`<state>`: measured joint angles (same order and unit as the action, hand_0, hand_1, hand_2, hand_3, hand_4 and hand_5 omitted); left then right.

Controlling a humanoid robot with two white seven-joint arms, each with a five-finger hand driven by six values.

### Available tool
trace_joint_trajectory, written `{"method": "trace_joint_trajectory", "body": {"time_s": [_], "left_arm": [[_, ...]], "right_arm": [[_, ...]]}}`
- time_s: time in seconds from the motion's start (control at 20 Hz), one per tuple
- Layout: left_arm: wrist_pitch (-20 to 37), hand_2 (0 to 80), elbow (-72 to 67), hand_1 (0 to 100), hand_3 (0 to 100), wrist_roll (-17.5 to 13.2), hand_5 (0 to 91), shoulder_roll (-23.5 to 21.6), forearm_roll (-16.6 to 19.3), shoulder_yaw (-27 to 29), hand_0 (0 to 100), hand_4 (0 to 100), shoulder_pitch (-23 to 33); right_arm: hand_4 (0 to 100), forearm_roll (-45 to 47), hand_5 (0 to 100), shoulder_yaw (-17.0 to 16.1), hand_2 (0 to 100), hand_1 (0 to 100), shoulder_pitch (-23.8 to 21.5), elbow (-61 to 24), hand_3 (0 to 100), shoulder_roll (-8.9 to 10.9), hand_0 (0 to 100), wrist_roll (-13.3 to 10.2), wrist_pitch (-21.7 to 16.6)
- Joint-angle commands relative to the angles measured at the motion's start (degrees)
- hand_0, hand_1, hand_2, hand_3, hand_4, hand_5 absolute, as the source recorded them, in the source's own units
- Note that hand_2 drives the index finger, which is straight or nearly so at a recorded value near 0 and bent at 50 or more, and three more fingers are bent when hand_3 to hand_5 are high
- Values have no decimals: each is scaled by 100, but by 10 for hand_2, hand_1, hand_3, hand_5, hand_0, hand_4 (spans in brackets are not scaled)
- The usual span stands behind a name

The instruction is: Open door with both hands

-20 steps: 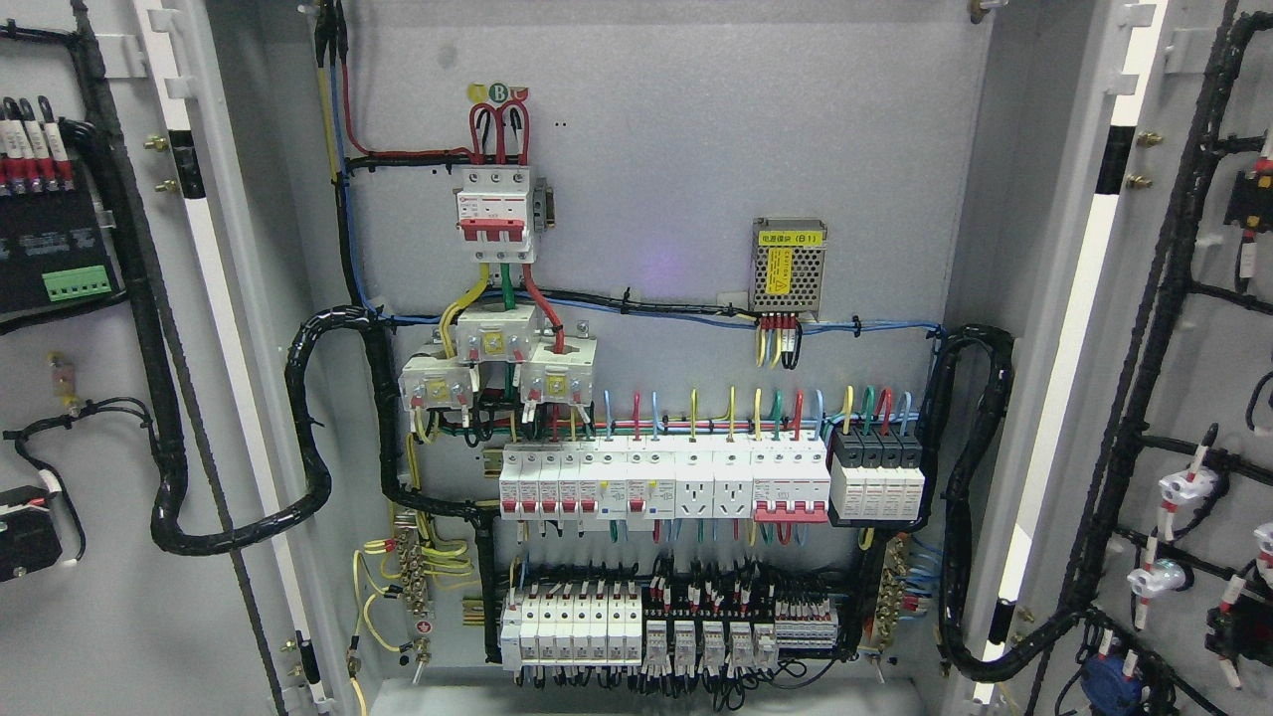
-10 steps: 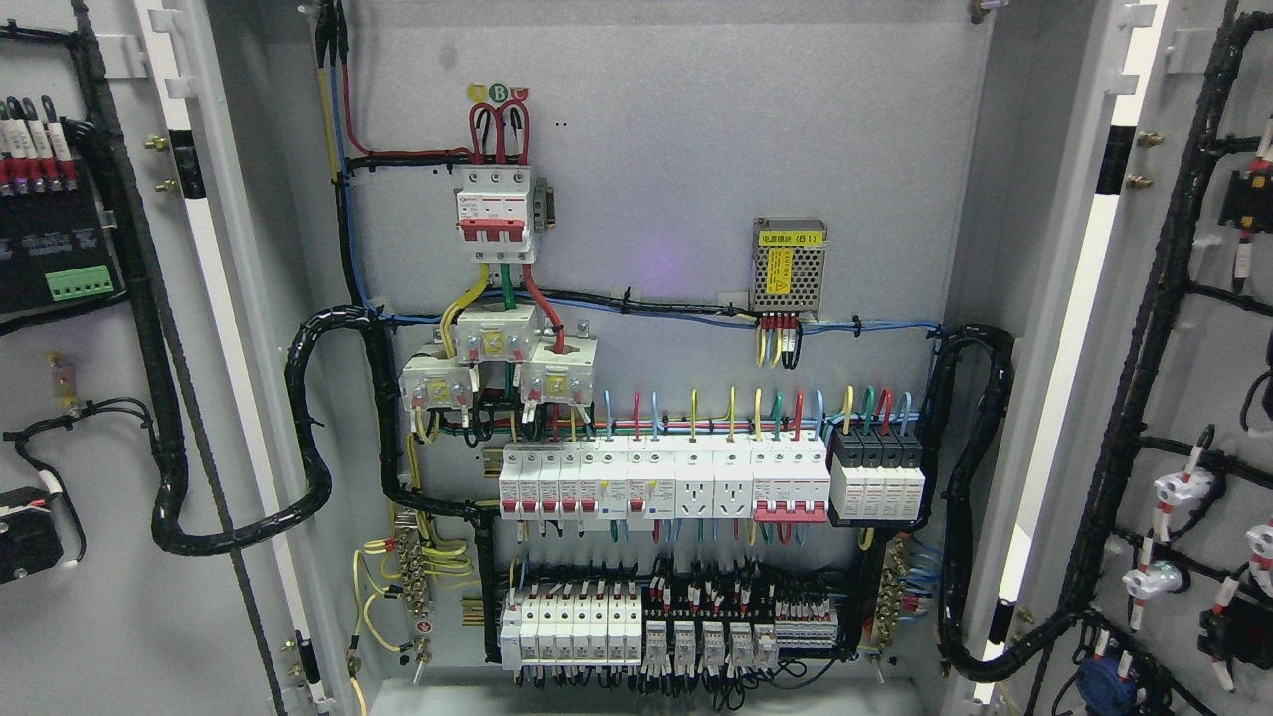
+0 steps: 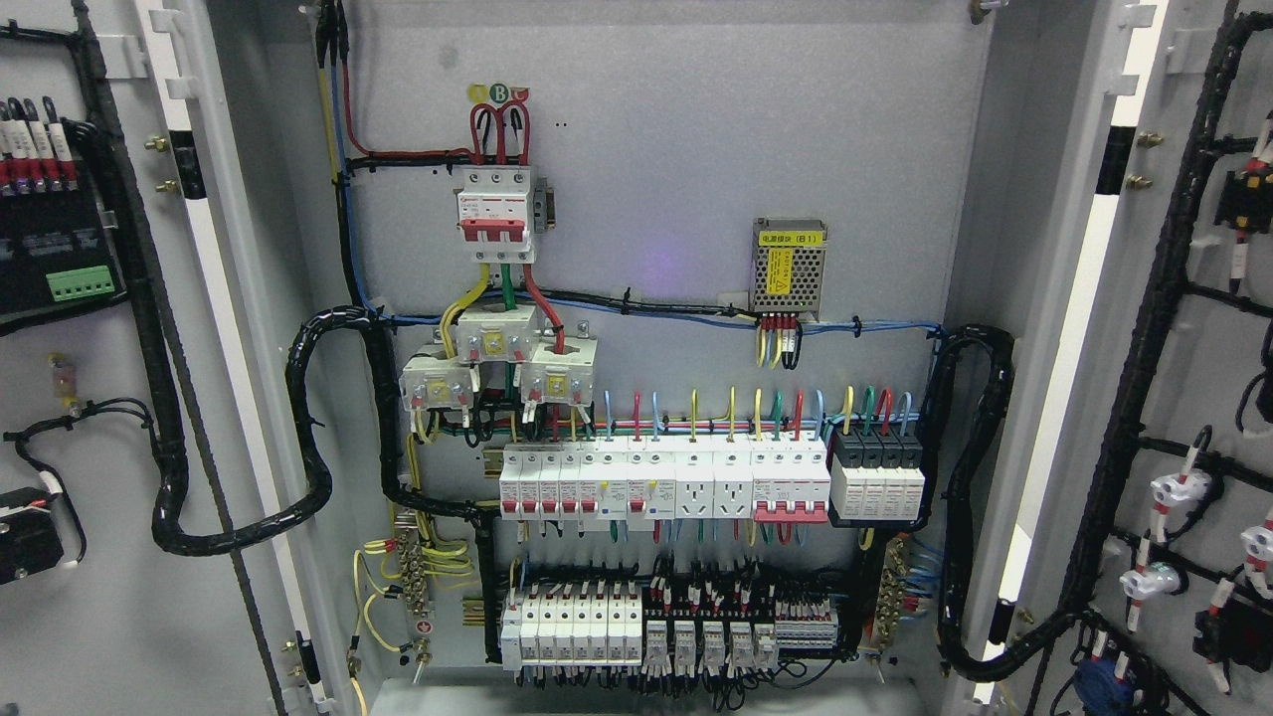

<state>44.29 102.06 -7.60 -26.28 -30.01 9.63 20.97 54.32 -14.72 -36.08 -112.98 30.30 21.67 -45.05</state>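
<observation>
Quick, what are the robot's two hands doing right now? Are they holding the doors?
Left hand: not in view, so it cannot be told.
Right hand: not in view, so it cannot be told.

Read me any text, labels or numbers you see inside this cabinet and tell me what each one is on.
"B": green round sticker above the top breaker.
"(B1)", after unreadable characters: yellow label on the mesh power supply.
Print on the breaker rows and door parts is too small to read.
</observation>
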Motion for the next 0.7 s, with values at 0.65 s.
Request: {"method": "trace_joint_trajectory", "body": {"time_s": [0.65], "left_arm": [[-1156,0,34,389,0,66,0,2014,2421,-1692,120,0,1031]], "right_arm": [[0,-1484,0,3756,0,389,-470,2418,0,-200,120,3,-56]]}}
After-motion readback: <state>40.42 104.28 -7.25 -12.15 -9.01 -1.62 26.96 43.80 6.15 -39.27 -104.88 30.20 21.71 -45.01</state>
